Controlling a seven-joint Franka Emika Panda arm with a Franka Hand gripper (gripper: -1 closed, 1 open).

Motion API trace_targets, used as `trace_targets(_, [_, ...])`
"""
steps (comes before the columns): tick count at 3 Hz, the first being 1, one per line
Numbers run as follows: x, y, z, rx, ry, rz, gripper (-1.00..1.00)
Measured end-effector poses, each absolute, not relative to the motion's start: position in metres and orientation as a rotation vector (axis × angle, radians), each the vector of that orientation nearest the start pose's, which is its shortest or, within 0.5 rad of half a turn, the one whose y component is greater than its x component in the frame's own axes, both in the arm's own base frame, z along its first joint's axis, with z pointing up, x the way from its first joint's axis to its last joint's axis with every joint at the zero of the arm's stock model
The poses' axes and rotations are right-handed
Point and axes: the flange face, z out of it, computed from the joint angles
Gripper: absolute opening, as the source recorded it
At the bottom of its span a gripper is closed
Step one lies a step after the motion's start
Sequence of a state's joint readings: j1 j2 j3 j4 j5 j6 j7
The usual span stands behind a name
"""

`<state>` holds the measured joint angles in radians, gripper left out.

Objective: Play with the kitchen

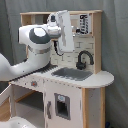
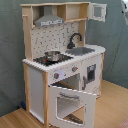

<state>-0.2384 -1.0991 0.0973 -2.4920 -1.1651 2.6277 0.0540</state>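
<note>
- First exterior view: the arm [image 1: 37, 42] hovers above the kitchen [image 1: 75, 80], near the sink [image 1: 72, 74]; approach step, probably.
- Pincer state: cannot tell.
- Second exterior view: oven door [image 2: 70, 105] hangs open; closing it looks likely next.

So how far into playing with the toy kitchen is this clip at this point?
Done: the white oven door of the white and light-wood toy kitchen already hangs open. In hand: the white robot arm is raised in front of the upper shelf, touching nothing visible; its gripper cannot be made out. Left: the steel pot sits untouched on the hob, the black faucet and grey sink look unused.
</note>
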Motion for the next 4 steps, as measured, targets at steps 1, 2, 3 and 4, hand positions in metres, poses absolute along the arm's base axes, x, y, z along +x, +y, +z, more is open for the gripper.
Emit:
trace_targets(1, [0.278, 0.012, 0.729, 1.606, 0.494, 1.044, -1.0])
trace_targets(2, [0.3, 0.019, 0.733, 1.598, 0.563, 1.07, -1.0])
trace_targets(3, [0.322, 0.029, 0.74, 1.59, 0.614, 1.093, -1.0])
trace_targets(4, [0.342, 0.054, 0.739, 1.591, 0.65, 1.126, -1.0])
